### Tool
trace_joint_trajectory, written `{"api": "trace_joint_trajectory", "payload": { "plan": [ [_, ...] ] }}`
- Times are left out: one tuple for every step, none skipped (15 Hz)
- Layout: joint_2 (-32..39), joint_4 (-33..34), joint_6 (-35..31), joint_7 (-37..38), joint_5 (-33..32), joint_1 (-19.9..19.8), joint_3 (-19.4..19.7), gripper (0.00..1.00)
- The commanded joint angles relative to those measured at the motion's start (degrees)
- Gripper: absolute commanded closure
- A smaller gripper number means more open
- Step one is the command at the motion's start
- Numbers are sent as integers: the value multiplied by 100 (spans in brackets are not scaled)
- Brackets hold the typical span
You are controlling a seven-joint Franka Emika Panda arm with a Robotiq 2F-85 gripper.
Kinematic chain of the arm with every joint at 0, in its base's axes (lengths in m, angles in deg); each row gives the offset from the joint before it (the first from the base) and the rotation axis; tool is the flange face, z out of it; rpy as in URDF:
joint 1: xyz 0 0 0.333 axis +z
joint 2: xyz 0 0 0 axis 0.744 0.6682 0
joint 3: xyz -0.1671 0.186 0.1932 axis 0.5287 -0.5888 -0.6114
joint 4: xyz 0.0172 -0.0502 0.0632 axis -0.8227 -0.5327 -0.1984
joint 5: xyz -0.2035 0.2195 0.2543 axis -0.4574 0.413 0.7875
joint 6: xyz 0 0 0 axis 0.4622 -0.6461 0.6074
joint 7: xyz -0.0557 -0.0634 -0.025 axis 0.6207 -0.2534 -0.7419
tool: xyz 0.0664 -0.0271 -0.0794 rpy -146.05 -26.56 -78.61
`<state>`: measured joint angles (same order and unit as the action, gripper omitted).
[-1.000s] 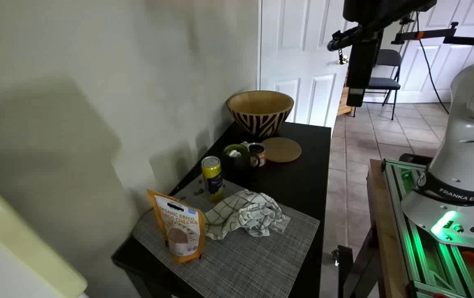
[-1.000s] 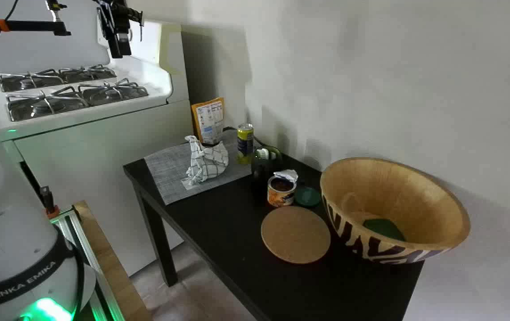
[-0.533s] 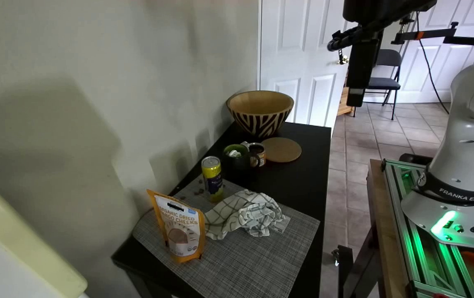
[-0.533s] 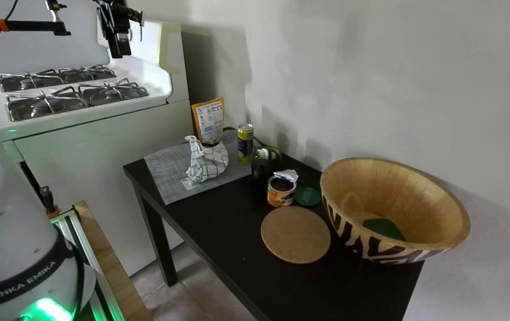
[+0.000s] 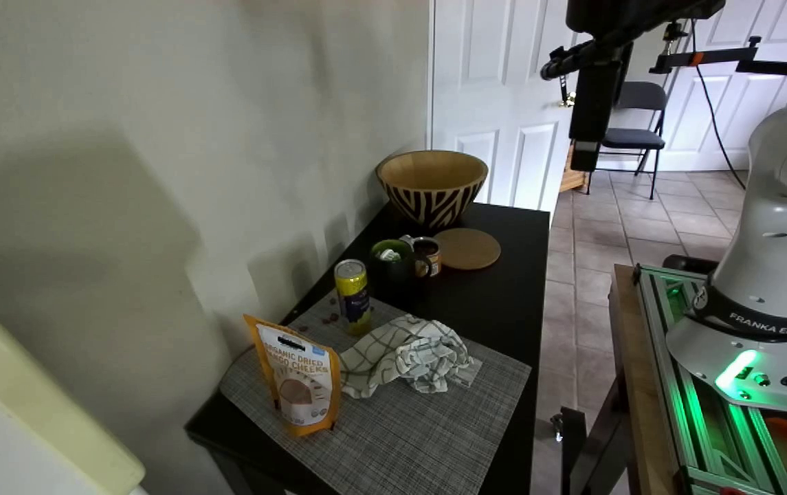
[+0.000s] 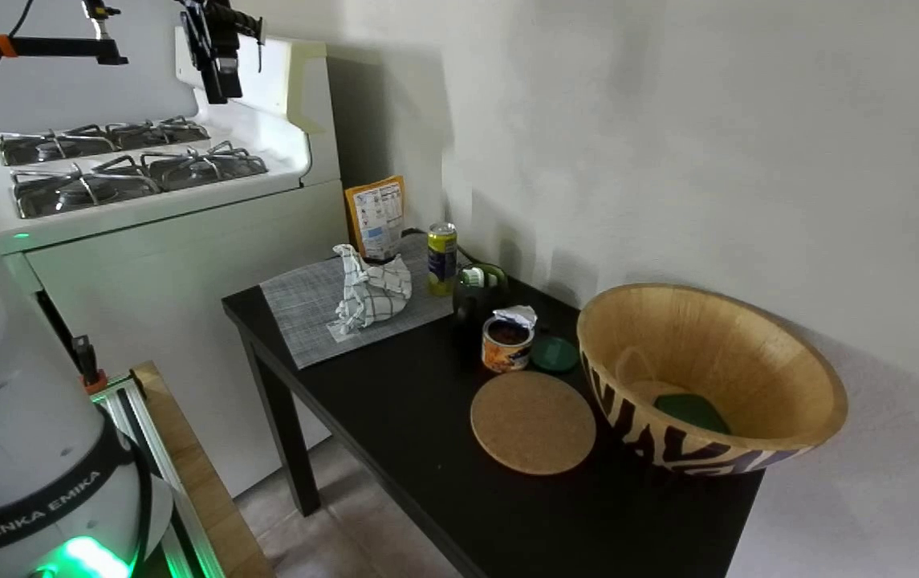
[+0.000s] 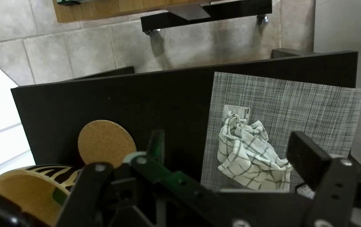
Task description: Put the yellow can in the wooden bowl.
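The task looked to be at its reaching stage, with no grasp made. The yellow can [image 5: 352, 295] stood upright on the grey placemat [image 5: 420, 440], close to the wall-side edge of the tabletop [image 6: 427, 425] and in the half towards the stove [image 6: 178, 241], just beside the dark green mug [image 5: 393, 270]. The wooden bowl [image 5: 433, 201] sat by the wall-side corner at the end away from the stove, well apart from the can. High over the tabletop, the gripper [image 7: 230, 146] had its fingers spread wide with nothing between them (the wrist view settled this; the exterior views did not).

The next move, I judged, called for travel towards the wall-side edge and then down, the fingers coming either side of the can without knocking the mug or the crumpled cloth [image 5: 427, 354], which lay between the can and the robot-side edge. After that would come a lift higher than the bowl's rim and a carry along the wall-side edge to its corner.

In the wrist view I could not find the can, probably hidden by the gripper's own dark linkage, which also covered part of the bowl. The gripper's upper end was cut off in both exterior views; whether can and mug touched I could not tell, and in an exterior view the bowl's near wall hid some of the green thing [image 6: 692, 411] lying inside
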<state>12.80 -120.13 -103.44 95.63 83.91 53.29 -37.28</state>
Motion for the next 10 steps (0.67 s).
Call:
{"api": "trace_joint_trajectory", "payload": {
  "plan": [
    [-18,-5,-129,2,-285,-135,265,0],
    [30,20,-197,-101,-366,-170,380,0],
    [94,50,-263,-109,-478,-229,441,0],
    [180,88,-394,-230,-501,-241,558,0],
    [238,87,-565,-342,-493,-235,656,0],
    [340,104,-800,-545,-389,-197,809,0],
    [487,171,-1049,-741,-295,-175,949,0],
    [618,201,-1324,-927,-184,-147,1076,0],
    [797,264,-1544,-1075,-99,-143,1166,0],
    [1054,341,-1770,-1237,6,-137,1264,0]
  ]
}}
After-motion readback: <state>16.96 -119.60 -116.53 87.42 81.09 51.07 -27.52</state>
